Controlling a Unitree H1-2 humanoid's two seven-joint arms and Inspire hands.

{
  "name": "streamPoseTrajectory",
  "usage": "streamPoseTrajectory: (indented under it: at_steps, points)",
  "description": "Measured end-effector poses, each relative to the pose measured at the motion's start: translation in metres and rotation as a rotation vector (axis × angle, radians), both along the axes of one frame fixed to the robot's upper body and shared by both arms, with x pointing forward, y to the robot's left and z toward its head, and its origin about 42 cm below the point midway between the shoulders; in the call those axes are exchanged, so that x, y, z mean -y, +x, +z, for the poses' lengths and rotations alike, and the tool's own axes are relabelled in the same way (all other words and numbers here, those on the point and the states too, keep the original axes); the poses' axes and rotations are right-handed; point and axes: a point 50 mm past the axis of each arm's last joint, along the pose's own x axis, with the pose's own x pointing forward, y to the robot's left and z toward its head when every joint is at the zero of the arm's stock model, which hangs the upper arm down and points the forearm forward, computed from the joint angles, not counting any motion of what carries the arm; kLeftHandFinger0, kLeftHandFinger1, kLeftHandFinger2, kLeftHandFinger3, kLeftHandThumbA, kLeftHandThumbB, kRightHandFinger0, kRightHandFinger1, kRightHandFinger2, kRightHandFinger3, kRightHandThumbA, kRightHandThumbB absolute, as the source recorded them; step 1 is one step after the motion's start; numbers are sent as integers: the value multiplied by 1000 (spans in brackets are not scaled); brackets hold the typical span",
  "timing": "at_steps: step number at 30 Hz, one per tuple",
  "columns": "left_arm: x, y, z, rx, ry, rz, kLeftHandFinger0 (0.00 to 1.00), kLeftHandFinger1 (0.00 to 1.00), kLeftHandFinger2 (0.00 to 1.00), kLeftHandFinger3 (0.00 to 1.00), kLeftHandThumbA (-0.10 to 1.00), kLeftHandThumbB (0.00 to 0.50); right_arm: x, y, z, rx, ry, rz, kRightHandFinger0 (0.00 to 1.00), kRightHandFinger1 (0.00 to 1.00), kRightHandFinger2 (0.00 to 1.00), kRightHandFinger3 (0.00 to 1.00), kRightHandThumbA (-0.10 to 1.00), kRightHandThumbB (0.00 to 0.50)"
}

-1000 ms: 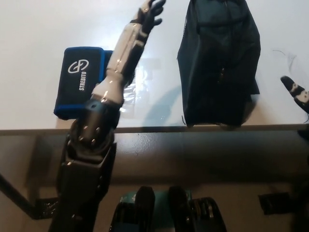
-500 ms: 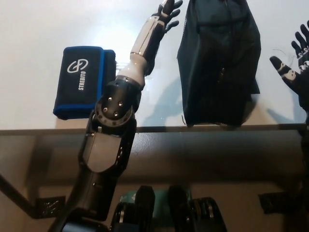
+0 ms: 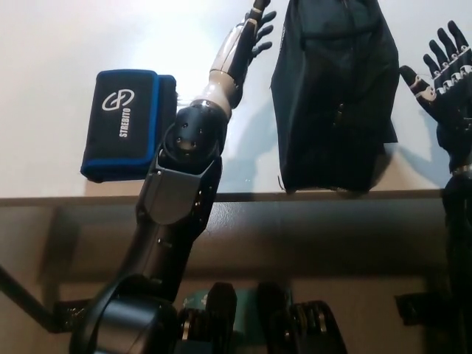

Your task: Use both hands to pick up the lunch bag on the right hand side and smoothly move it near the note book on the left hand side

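The dark lunch bag (image 3: pixel 332 96) stands on the white table (image 3: pixel 74 37), right of the middle. On the table's left lies a blue-edged black notebook (image 3: pixel 125 125) with white lettering. My left arm stretches across the table between the two, and my left hand (image 3: pixel 257 29) is open with its fingers spread right beside the bag's upper left side. At the far right my right hand (image 3: pixel 441 68) is open, palm towards the bag, a short gap from the bag's right side. Neither hand holds the bag.
The table's front edge (image 3: pixel 243 196) runs across the picture below the bag and notebook, with a dark shelf under it. My left forearm (image 3: pixel 192 147) partly covers the notebook's right edge.
My left arm has reached farther forward, bringing the hand closer to the bag's left side. My right hand has come further into view beside the bag's right side, fingers spread.
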Motion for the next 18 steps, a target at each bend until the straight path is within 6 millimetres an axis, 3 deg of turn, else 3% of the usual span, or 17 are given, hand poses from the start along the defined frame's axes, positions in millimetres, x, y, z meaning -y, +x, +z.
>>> streamPoseTrajectory:
  at_steps: [3,9,13,18]
  points:
    - [0,7,-8,-37,-1,13,1000,1000,1000,1000,1000,344,-2,1,-1,-5,13,9,1000,1000,1000,1000,1000,202]
    - [0,15,-27,-102,0,33,1000,1000,1000,1000,1000,406,-4,7,-12,-51,29,14,1000,1000,1000,1000,1000,206]
    - [2,16,-45,-166,4,37,1000,1000,1000,1000,1000,390,-11,19,-21,-98,65,20,1000,1000,1000,1000,1000,193]
    - [9,11,-67,-212,23,26,1000,1000,1000,1000,1000,398,-24,37,-25,-132,108,31,1000,1000,1000,1000,1000,242]
